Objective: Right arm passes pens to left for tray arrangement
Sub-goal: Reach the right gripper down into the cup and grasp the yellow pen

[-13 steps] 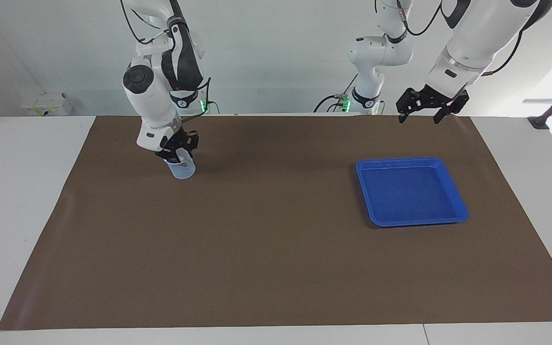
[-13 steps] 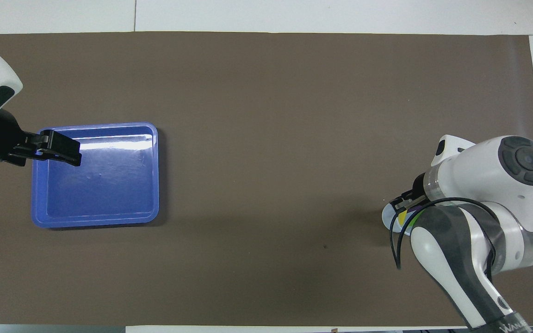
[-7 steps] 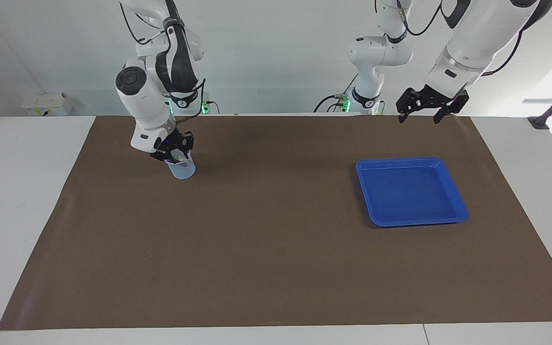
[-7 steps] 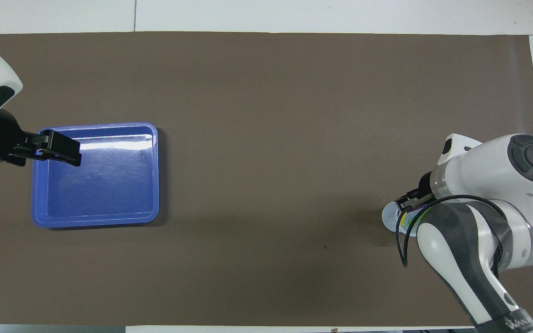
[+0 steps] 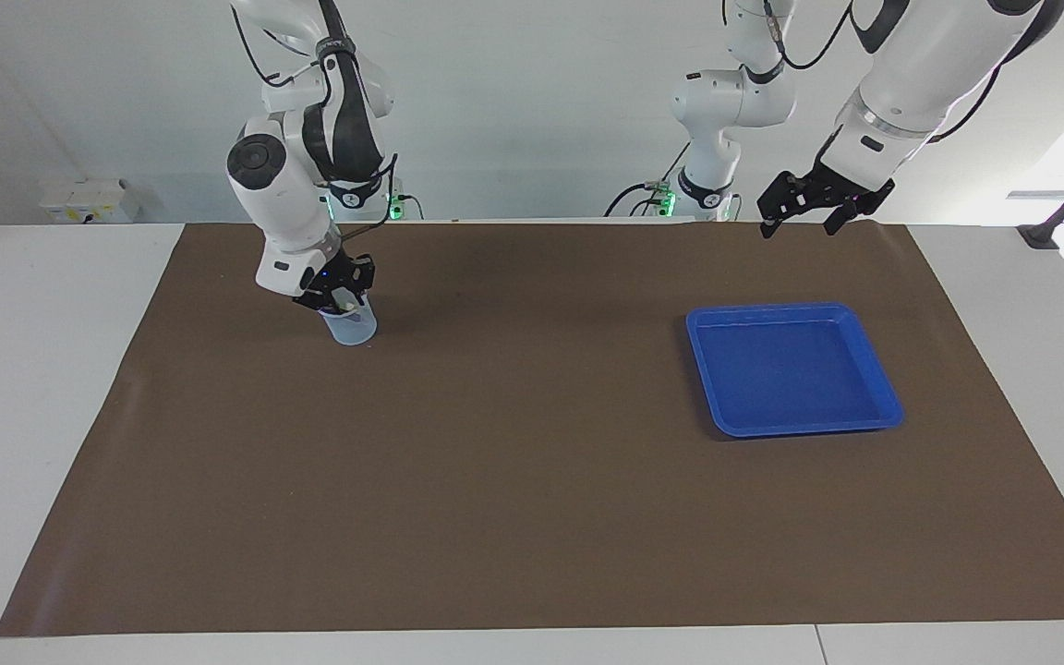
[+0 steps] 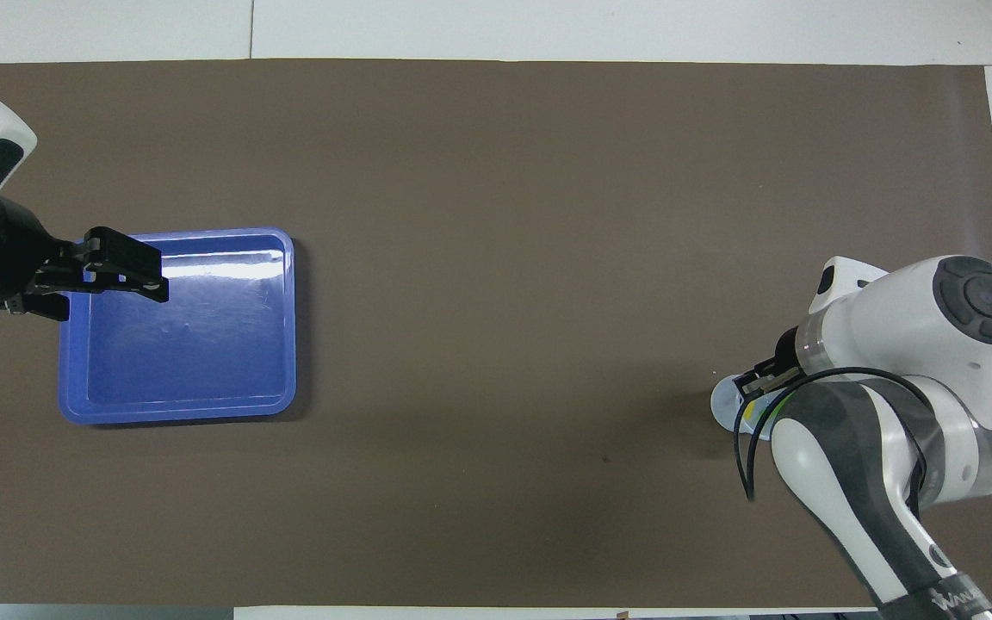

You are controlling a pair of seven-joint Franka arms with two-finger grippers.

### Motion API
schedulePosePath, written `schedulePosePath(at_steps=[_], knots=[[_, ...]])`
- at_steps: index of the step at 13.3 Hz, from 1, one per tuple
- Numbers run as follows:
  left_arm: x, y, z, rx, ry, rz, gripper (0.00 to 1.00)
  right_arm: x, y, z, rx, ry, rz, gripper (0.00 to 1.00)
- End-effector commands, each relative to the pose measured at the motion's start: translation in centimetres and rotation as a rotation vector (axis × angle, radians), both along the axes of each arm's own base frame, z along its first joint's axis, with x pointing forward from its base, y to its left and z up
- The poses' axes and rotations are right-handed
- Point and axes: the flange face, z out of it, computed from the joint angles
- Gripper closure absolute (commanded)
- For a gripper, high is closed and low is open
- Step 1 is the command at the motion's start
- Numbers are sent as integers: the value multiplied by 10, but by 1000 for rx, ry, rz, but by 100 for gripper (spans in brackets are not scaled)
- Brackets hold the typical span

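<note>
Your counter [image 5: 15, 369] is white and carries a brown mat [image 5: 532, 480] across nearly its whole width; everything below sits on that mat.

Your right arm [image 5: 287, 194] reaches down at its own end of the counter. Your left arm [image 5: 911, 74] is raised at the other end and waits.

The tray [image 5: 874, 365] lies flat toward the left arm's end, blue, nothing in it. In the overhead view it shows at [image 6: 289, 327], with its rim nearest the robots clear of any arm.

The left gripper [image 5: 800, 208] hangs in the air above the tray. Its fingers stand visibly apart with nothing between them. From overhead, the left gripper [image 6: 121, 271] overlaps the tray corner, but the facing view shows it well above the counter.

The right gripper [image 5: 340, 294] sits right at the mouth of a clear cup [image 5: 352, 328]. You cannot tell from either view whether its fingers are spread or closed, or whether they grip anything.

The pens stand in the cup: only slivers of yellow [image 6: 747, 413] show overhead under the right wrist, so you cannot count them
</note>
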Motion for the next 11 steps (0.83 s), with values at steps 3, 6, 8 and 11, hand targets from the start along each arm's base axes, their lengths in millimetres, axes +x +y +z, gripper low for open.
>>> schedulePosePath(at_steps=[3,6,8,11], knots=[[-9,3,-6,-98,52,345,0,-4,-7,-6,9,2,-8,72],[-14,-1,-11,-121,95,449,0,-5,-6,-6,9,5,-5,100],[-17,-1,-13,-118,104,476,0,0,-6,-4,10,6,-4,100],[-19,-5,-14,-142,146,581,0,26,-17,42,16,6,-21,100]])
